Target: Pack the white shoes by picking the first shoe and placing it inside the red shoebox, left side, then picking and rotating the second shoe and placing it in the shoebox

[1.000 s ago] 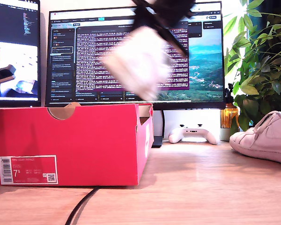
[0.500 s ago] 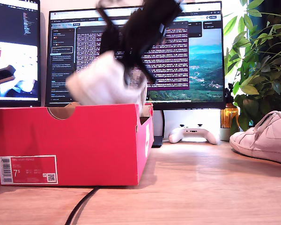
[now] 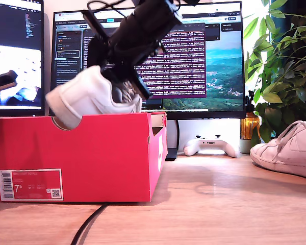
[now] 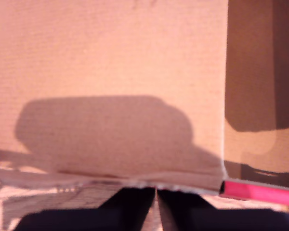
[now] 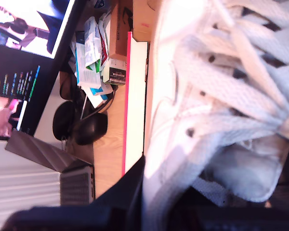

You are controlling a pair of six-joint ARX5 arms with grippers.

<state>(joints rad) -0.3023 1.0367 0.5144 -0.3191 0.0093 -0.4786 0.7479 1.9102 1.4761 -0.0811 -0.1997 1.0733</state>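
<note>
Our second end effector (image 3: 123,88) is clamped on a white sneaker (image 3: 92,99), gripping it at the collar by the tongue and laces. In the exterior view the shoe hangs tilted over the open top of the red shoebox (image 3: 107,153), toe low and pointing to that view's left, right at the half-round notch in the rim; its heel sits higher, just above the rim near the box's middle. The second wrist view shows the same sneaker (image 5: 216,96) filling most of the picture, laces up close, with the thin red edge of the box (image 5: 126,101) beside it.

Our first end effector (image 4: 156,207) shows in its own wrist view as two dark fingers meeting with only a hairline seam between them, so it is closed with nothing held. It looks at a plain brown cardboard panel with a red box edge (image 4: 260,191) just beside it. In the exterior view this arm's dark gripper tip shows at the left edge, above the box's left end.

The red shoebox stands on the wooden surface (image 3: 219,204) at the exterior view's left. The other white sneaker (image 3: 290,148) lies on the surface at that view's right edge, well apart from the box.
</note>
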